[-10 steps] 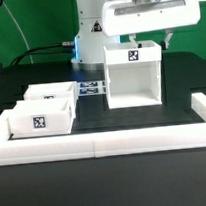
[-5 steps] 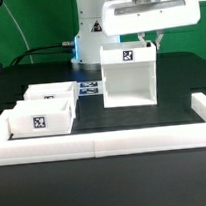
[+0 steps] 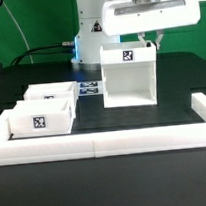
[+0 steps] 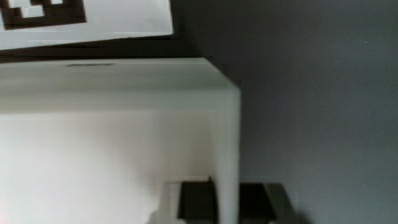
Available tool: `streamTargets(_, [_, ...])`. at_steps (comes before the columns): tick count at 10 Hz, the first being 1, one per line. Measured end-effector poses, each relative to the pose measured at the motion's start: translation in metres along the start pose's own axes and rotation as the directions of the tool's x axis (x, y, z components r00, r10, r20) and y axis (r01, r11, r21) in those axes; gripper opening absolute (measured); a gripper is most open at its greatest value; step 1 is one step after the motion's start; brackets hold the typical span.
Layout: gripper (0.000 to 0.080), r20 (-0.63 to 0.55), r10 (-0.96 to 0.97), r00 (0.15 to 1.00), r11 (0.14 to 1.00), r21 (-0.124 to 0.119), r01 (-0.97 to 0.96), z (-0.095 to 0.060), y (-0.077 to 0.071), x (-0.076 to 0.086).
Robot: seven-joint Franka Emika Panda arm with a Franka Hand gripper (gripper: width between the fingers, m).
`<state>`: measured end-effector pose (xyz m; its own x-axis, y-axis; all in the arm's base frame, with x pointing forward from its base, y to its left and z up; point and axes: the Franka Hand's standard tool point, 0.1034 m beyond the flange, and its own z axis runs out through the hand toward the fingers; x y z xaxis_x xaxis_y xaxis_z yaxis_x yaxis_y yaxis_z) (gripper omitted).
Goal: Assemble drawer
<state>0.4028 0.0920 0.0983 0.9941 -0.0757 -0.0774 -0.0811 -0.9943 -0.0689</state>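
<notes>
The tall white open-fronted drawer casing [image 3: 129, 77] stands upright at the table's middle, a tag on its top front. My gripper [image 3: 152, 42] comes down on the casing's right-hand side wall at its top edge. In the wrist view the casing [image 4: 107, 130] fills the left half of the frame, and my gripper [image 4: 228, 200] straddles its thin wall, a dark finger [image 4: 196, 200] on each side, shut on it. Two small white open-top trays sit at the exterior view's left, one in front [image 3: 40, 118] and one behind it [image 3: 52, 94].
A long low white border rail [image 3: 104, 143] runs along the front and turns up at both ends. The marker board [image 3: 90, 89] lies flat between the trays and the casing. The robot's base [image 3: 86, 42] stands behind.
The casing has shifted toward the exterior view's left as my gripper shut over the first half second. Nothing has moved since.
</notes>
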Motion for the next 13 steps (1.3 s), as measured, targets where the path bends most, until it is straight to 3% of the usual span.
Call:
streamTargets(5, [0.0038, -0.037, -0.023, 0.999, 0.999, 0.030, 0.024, -0.005, -0.008, 0.066])
streamTargets(10, [0.0042, -0.119, -0.019, 0.993, 0.998, 0.058, 0.026, -0.011, -0.019, 0.148])
streamTargets(13, [0.0044, -0.150, -0.022, 0.988, 0.997, 0.065, 0.032, -0.014, -0.019, 0.179])
